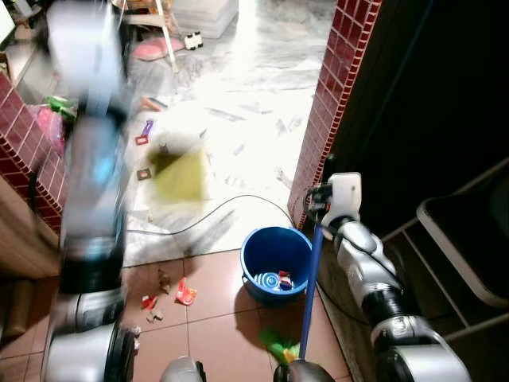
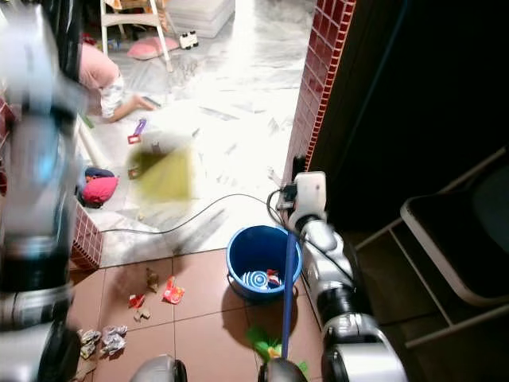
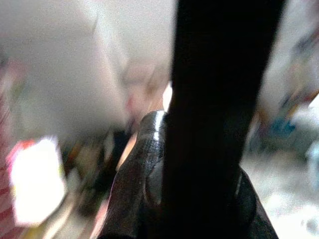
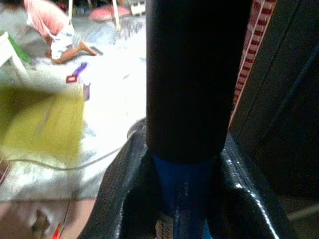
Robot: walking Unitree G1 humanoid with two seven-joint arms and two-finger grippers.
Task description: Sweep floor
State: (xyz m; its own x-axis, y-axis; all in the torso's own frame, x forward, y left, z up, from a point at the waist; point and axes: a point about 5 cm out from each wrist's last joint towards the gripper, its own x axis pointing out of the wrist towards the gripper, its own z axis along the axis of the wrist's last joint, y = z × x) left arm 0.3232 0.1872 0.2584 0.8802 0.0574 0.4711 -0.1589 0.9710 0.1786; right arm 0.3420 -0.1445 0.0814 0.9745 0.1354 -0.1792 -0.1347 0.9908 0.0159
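Right claw [image 4: 187, 194] pinches the blue-and-black broom handle [image 1: 309, 294], left claw [image 3: 192, 199] clamped on the dustpan's dark handle, its long axis slanting toward the blurred yellow pan over the white marble floor [image 1: 254, 119].

A blue bucket [image 1: 276, 259], blue broom handle [image 1: 308, 294], terracotta floor tiles [image 1: 215, 318], dark-red brick-patterned wall [image 1: 330, 95].

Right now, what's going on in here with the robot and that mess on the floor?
The robot is sweeping. Its right claw is shut on a broom handle, blue lower down; its left claw grips a dark pole that is the dustpan's handle. The yellow-green dustpan is blurred over the pale floor. A blue bucket stands on the brown tiles, with scraps of litter beside it. Farther back, a person crouches on the floor.
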